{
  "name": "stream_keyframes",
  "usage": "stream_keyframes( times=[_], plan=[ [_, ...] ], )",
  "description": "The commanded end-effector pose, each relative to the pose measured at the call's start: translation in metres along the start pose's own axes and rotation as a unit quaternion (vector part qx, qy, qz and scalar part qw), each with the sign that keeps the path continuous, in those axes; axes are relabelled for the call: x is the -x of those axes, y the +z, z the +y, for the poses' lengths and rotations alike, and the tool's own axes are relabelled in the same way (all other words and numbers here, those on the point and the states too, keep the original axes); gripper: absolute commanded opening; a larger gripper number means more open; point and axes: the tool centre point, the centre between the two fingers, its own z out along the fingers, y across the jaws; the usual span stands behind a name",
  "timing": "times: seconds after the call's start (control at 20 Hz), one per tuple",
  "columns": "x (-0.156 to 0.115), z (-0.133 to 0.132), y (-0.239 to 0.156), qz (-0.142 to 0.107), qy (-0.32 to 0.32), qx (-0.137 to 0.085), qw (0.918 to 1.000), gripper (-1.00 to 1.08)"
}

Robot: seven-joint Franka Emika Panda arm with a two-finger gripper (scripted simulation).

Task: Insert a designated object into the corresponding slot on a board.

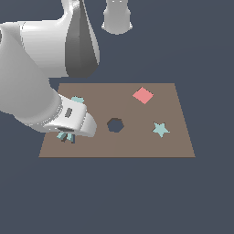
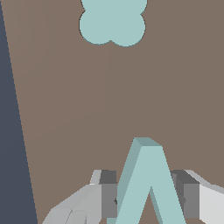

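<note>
right, the gripper [image 2: 148, 201] sits low at the bottom of the wrist view, its two fingers [image 2: 107, 199] pressed against either leg of the teal inverted-v block [image 2: 146, 183], clamped on it. in the exterior view that block [image 1: 66, 136] peeks out under the arm at the lower left of the brown board [image 1: 137, 146], just inside the board's near-left corner. the rounded lobed teal piece [image 2: 112, 22] lies flat at the top of the wrist view, well apart from the block. mid-board there's a dark roundish polygonal hole [image 1: 115, 124], a teal star [image 1: 160, 130] to its right, a pink square [image 1: 143, 95] upper right. the v-shaped slot can't be made out here.
</note>
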Motion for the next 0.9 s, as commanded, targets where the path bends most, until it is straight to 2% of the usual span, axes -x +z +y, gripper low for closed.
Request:
stream_keyframes(
  times=[0.0, 0.6, 0.65, 0.85],
  plan=[
    [0.002, 0.002, 0.0, 0.0, -0.012, 0.0, 0.9999, -1.0],
    [0.004, 0.003, 0.01, 0.0, -0.02, 0.0, 0.9998, -1.0],
    [0.004, 0.003, 0.01, 0.0, -0.02, 0.0, 0.9998, 1.0],
    [0.004, 0.003, 0.01, 0.0, -0.02, 0.0, 0.9998, 1.0]
  ],
)
